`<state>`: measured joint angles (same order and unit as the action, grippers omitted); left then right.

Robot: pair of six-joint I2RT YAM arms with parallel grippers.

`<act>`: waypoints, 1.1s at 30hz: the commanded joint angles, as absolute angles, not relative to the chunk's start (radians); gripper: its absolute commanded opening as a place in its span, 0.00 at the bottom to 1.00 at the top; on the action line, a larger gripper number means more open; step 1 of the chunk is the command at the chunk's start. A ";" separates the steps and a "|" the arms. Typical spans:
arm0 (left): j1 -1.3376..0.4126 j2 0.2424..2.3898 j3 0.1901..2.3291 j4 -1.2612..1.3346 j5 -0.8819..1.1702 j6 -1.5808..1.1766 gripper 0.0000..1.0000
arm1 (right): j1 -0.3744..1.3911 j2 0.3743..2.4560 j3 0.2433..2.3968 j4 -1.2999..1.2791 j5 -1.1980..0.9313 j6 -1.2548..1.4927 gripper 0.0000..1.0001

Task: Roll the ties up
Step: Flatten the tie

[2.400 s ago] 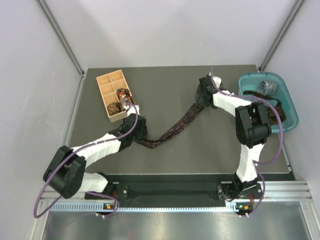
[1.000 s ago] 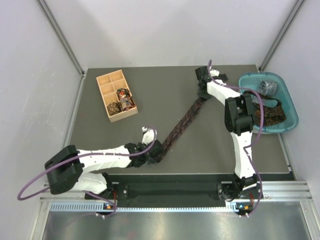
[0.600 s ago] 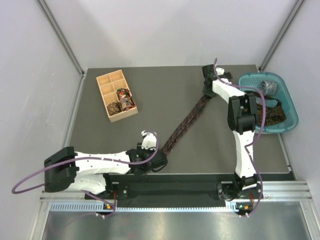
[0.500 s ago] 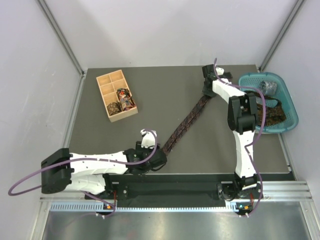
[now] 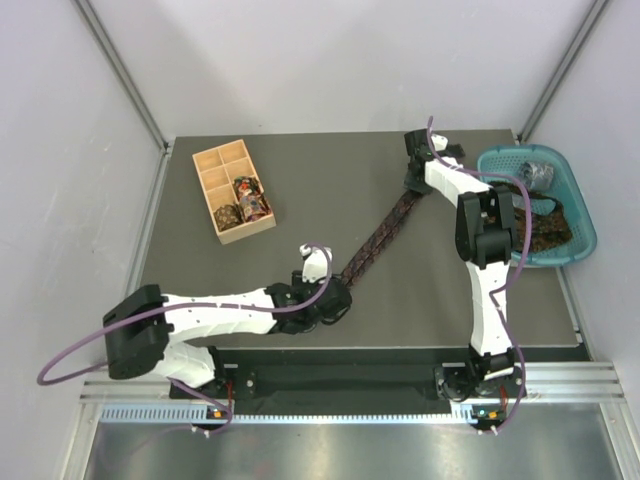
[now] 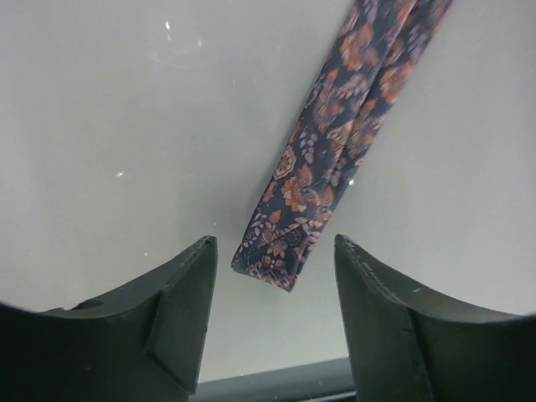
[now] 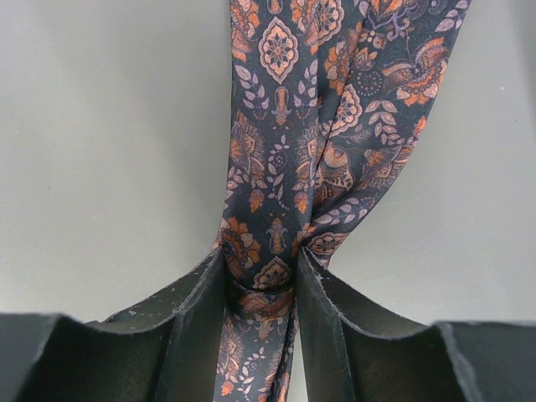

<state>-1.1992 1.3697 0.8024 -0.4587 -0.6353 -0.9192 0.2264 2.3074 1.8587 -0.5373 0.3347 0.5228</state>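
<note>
1. The counter (image 5: 300,170) carries everything. Its bare middle leaves room to lay one tie out at full length.
2. The tie (image 5: 378,238), dark with orange paisley, runs flat and straight from the right fingers (image 7: 205,310) down to the left fingers (image 6: 188,301). It is probably laid this way so it can be rolled from one end. Earlier it sagged in a slack curve between them; now it is drawn straight.
3. The teal basket (image 5: 520,151) sits near the right fingers, on their right. It holds more ties (image 5: 540,225) waiting their turn and has not moved.
4. The wooden box (image 5: 212,163) stands well apart from the left fingers, beyond them to the left. The coiled ties (image 5: 248,192) in its compartments are unchanged.
5. The right fingers pinch the tie's bunched far end, apparently to anchor it.
6. The left fingers are spread. The tie's narrow end (image 6: 276,260) lies loose on the counter between their tips and touches neither. A second ago they gripped this end; they have since let go and shifted slightly along the tie.
</note>
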 commanded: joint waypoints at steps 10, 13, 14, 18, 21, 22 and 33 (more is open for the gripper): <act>-1.198 1.519 0.713 -0.350 -0.520 -0.956 0.12 | 0.206 2.307 1.835 -0.506 0.281 0.519 0.39; -1.224 1.508 0.696 -0.380 -0.549 -0.972 0.00 | 0.204 2.315 1.842 -0.508 0.282 0.517 0.39; -1.239 1.505 0.690 -0.387 -0.560 -0.982 0.00 | 0.203 2.318 1.845 -0.508 0.282 0.515 0.39; -1.273 1.508 0.690 -0.406 -0.575 -1.000 0.00 | 0.195 2.348 1.877 -0.517 0.291 0.509 0.40; -1.285 1.526 0.687 -0.410 -0.584 -1.011 0.00 | 0.183 2.379 1.927 -0.549 0.285 0.509 0.41; -1.285 1.534 0.686 -0.413 -0.589 -1.012 0.00 | 0.178 2.385 1.942 -0.564 0.279 0.505 0.42; -1.278 1.505 0.689 -0.449 -0.663 -1.003 0.00 | 0.150 2.428 2.037 -0.621 0.268 0.509 0.63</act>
